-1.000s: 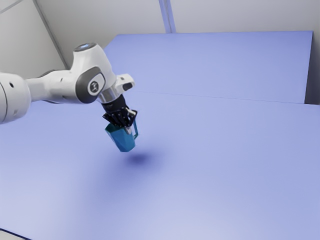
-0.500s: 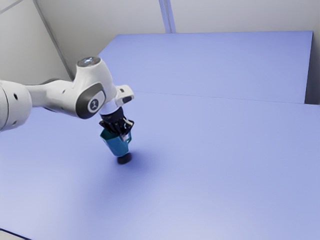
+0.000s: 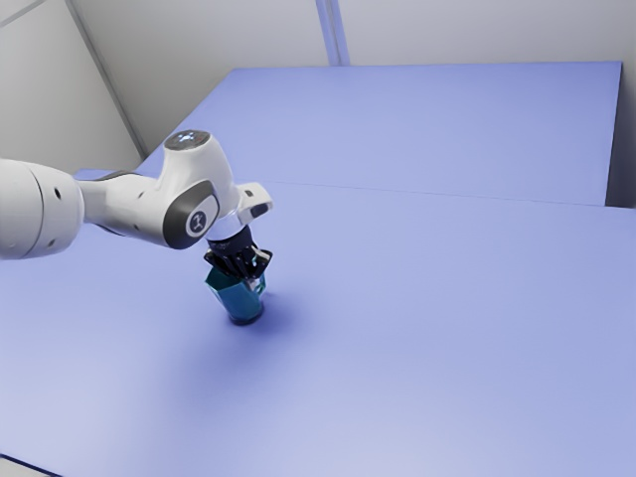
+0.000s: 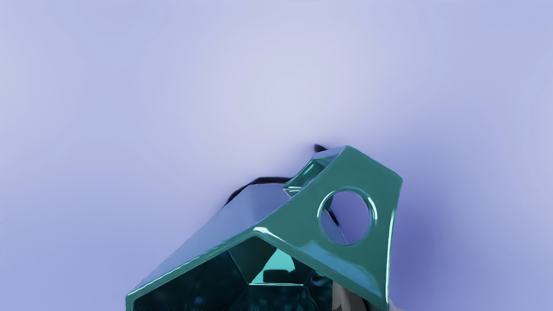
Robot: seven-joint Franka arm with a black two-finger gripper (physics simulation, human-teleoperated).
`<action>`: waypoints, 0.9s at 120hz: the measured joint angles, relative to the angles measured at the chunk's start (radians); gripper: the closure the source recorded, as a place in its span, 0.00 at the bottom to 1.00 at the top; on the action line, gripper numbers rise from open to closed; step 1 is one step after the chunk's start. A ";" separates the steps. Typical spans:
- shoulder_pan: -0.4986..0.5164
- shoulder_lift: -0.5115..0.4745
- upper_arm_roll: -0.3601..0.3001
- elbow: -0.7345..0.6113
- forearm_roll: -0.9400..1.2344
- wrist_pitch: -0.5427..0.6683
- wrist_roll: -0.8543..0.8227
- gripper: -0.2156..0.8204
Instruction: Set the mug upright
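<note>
In the exterior view my gripper (image 3: pixel 254 280) points down at the rim of the teal faceted mug (image 3: pixel 237 299). The mug is nearly upright, opening up, with a slight lean; its base meets a dark patch of shadow at the table surface. In the wrist view my gripper (image 4: pixel 370 303) is shut on the mug's wall beside the handle, one finger inside the opening and the other outside. The mug (image 4: pixel 363 172) shows its rim, dark interior and a handle piece with a round hole. Whether the base rests fully flat I cannot tell.
The blue-violet table (image 3: pixel 427 328) extends around the mug. Beyond a thin seam, another blue surface (image 3: pixel 427 124) stretches toward the pale wall (image 3: pixel 477 30). The arm comes in from the exterior view's left.
My hand has come down with the mug held in it. The mug is lower and closer to upright, and its base has come down to its shadow on the table.
</note>
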 joint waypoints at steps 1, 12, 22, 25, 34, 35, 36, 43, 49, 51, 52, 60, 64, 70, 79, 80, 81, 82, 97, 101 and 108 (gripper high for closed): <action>0.000 0.000 0.000 0.000 0.000 0.000 0.000 0.87; 0.001 -0.003 0.000 0.001 0.000 0.000 -0.002 0.67; 0.000 -0.011 0.000 0.002 -0.001 -0.002 -0.004 0.52; -0.001 -0.015 0.000 0.002 -0.001 -0.002 -0.004 0.49; -0.001 -0.033 -0.001 0.002 0.000 -0.004 -0.005 0.40; -0.001 -0.035 -0.002 0.002 0.000 -0.004 -0.005 0.40; -0.001 -0.037 -0.002 0.002 0.000 -0.005 -0.005 0.39; -0.001 -0.050 -0.003 0.002 0.000 -0.008 -0.006 0.35; -0.003 -0.064 -0.003 0.002 0.000 -0.016 -0.007 0.32; -0.003 -0.070 -0.003 0.002 0.001 -0.018 -0.007 0.31; -0.004 -0.072 -0.003 0.002 0.001 -0.019 -0.007 0.30; -0.006 -0.099 -0.003 0.002 -0.002 -0.037 -0.007 0.28; -0.007 -0.119 -0.003 0.003 -0.005 -0.047 -0.007 0.27; -0.011 -0.144 -0.003 0.005 -0.008 -0.060 -0.008 0.26; -0.017 -0.159 -0.003 0.022 -0.008 -0.074 -0.008 0.24; -0.018 -0.160 -0.003 0.023 -0.008 -0.076 -0.008 0.24; -0.018 -0.160 -0.003 0.024 -0.008 -0.077 -0.007 0.24; -0.018 -0.161 -0.003 0.026 -0.007 -0.079 -0.007 0.24; -0.019 -0.159 -0.002 0.091 -0.001 -0.131 0.000 0.22; -0.019 -0.160 -0.002 0.107 0.000 -0.148 0.003 0.22; -0.021 -0.160 -0.002 0.141 0.001 -0.181 0.006 0.22</action>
